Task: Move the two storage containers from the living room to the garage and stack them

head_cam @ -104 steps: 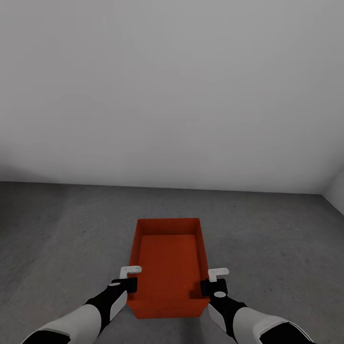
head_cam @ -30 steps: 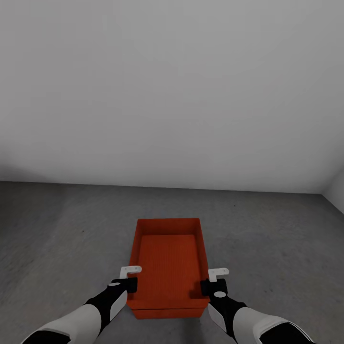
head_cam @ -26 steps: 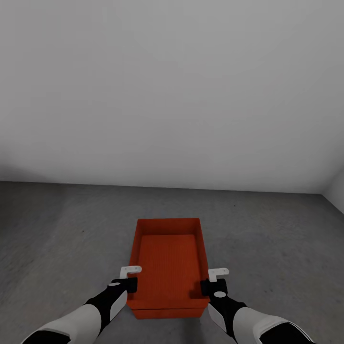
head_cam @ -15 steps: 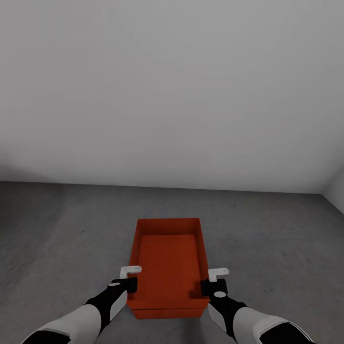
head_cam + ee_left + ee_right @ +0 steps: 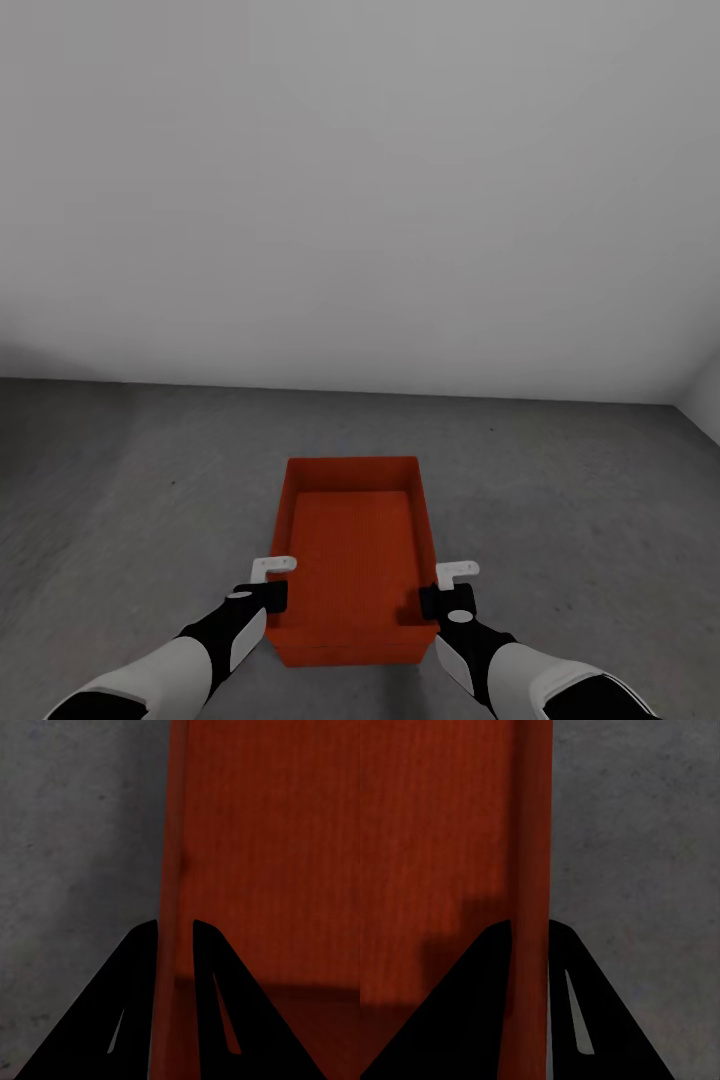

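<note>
An orange storage container [image 5: 352,548] sits low in front of the robot over the dark grey concrete floor [image 5: 130,480], a second container's rim [image 5: 350,655] peeking out just beneath its near edge. Nothing lies inside the top bin. The left gripper [image 5: 175,937] pinches the left wall between nearly closed fingers; the right gripper [image 5: 530,934] clamps the right wall likewise. A pale grey wall [image 5: 360,190] stands behind.

White forearms with black wrist sleeves, white bracket-shaped gripper [image 5: 262,585] parts, black tapered fingers [image 5: 127,1005].
</note>
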Tool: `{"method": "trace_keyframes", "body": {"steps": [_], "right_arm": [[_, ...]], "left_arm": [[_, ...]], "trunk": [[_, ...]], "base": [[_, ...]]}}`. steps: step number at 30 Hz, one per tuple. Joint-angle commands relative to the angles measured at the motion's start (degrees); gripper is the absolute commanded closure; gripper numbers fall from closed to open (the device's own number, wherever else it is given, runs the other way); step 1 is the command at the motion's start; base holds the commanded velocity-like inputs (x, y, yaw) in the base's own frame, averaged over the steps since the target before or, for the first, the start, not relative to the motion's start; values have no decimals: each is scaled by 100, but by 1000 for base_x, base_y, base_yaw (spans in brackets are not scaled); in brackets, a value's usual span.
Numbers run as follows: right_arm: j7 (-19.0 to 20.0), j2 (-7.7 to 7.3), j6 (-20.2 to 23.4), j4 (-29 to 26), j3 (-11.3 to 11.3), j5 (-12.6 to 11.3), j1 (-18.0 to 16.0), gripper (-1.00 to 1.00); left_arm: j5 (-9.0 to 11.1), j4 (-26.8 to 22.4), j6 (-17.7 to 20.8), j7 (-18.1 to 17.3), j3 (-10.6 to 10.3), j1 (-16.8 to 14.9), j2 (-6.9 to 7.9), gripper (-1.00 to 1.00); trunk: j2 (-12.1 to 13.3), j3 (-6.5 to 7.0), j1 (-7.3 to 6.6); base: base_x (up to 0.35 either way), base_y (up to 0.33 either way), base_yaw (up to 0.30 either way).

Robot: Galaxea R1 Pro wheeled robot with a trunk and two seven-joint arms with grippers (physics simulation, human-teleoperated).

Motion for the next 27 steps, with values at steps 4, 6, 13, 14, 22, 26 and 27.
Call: {"method": "trace_keyframes", "body": {"steps": [4, 6, 13, 14, 22, 26, 27], "right_arm": [[11, 3, 2, 8, -238, -11, 0, 100], [11, 3, 1, 8, -238, -11, 0, 100], [11, 3, 2, 8, -238, -11, 0, 100], [11, 3, 2, 8, -238, -11, 2, 100], [11, 3, 1, 8, -238, -11, 1, 100], [11, 3, 1, 8, -238, -11, 0, 100], [12, 2, -1, 8, -238, -11, 0, 100]], "left_arm": [[-82, -35, -10, 70, 377, -7, 454, 100], [-82, -35, -10, 70, 378, -7, 454, 100], [-82, -35, -10, 70, 377, -7, 454, 100], [-82, -35, -10, 70, 377, -7, 454, 100], [-82, -35, -10, 70, 377, -6, 454, 100], [-82, -35, -10, 70, 377, -6, 454, 100], [-82, -35, -10, 70, 377, -7, 454, 100]], "trunk": [[-2, -4, -1], [-2, -4, -1], [-162, -76, 87], [-162, -76, 87], [-162, -76, 87], [-162, -76, 87], [-162, -76, 87]], "base": [[0, 0, 0], [0, 0, 0], [0, 0, 0], [0, 0, 0], [0, 0, 0], [0, 0, 0], [0, 0, 0]]}}
